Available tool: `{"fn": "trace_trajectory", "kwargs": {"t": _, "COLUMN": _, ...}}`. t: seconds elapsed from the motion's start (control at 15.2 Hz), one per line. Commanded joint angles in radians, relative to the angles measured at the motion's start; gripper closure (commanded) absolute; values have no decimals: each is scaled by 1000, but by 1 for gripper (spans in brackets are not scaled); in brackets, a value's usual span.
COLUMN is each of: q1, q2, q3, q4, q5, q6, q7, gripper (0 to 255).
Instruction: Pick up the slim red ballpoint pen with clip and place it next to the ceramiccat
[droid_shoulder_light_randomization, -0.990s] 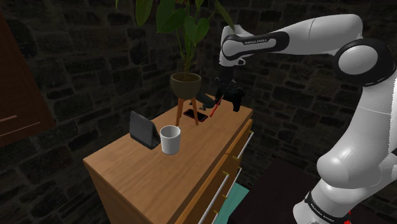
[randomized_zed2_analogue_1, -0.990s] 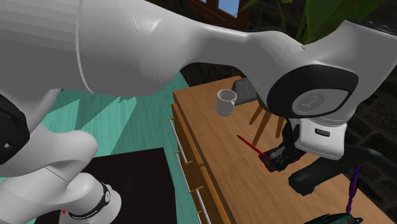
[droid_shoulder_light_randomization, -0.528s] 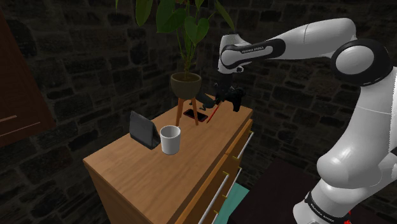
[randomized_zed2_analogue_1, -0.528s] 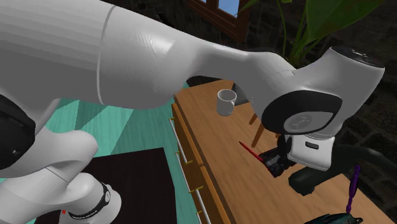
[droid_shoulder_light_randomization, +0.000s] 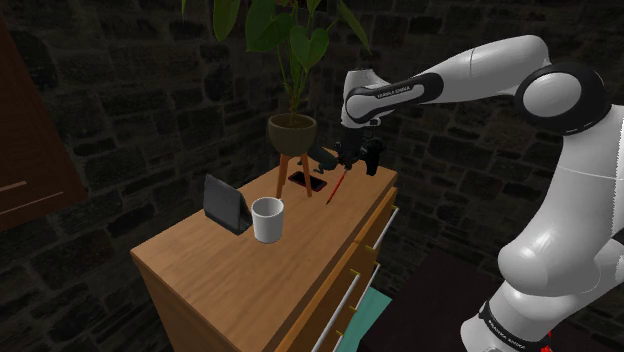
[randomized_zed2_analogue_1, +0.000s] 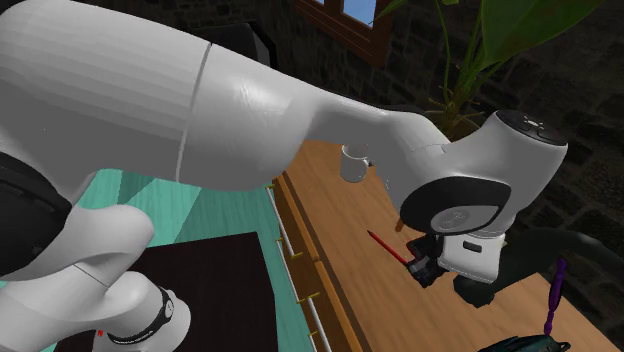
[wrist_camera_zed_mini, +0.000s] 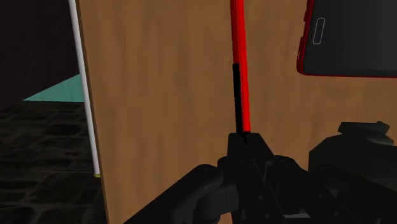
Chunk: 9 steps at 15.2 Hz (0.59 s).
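My gripper is shut on a slim red pen and holds it by its black end. The pen slants down toward the wooden dresser top, with its tip just above the wood. In the wrist view the pen runs straight out from the closed fingers. From the second exterior view it sticks out of the gripper toward the dresser's front edge. A dark cat figure stands on the dresser just past the gripper, also visible in the shoulder view and wrist view.
A red-cased phone lies flat by the pen's tip. A potted plant on a wooden stand, a white mug and a grey tablet share the dresser. A purple pen lies beyond the cat. Drawers face the teal floor.
The hand has turned at the wrist and shifted slightly toward the dresser's front edge. The held pen now hangs steeper and lower over the dresser top.
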Motion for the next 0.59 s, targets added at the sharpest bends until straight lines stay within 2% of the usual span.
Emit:
{"fn": "trace_trajectory", "kwargs": {"t": 0.0, "q1": 1, "q2": 12, "q3": -2, "q4": -14, "q5": -8, "q6": 24, "q7": 5, "gripper": 255}}
{"fn": "trace_trajectory", "kwargs": {"t": 0.53, "q1": 9, "q2": 57, "q3": -13, "q4": -67, "q5": -39, "q6": 116, "q7": 29, "gripper": 255}}
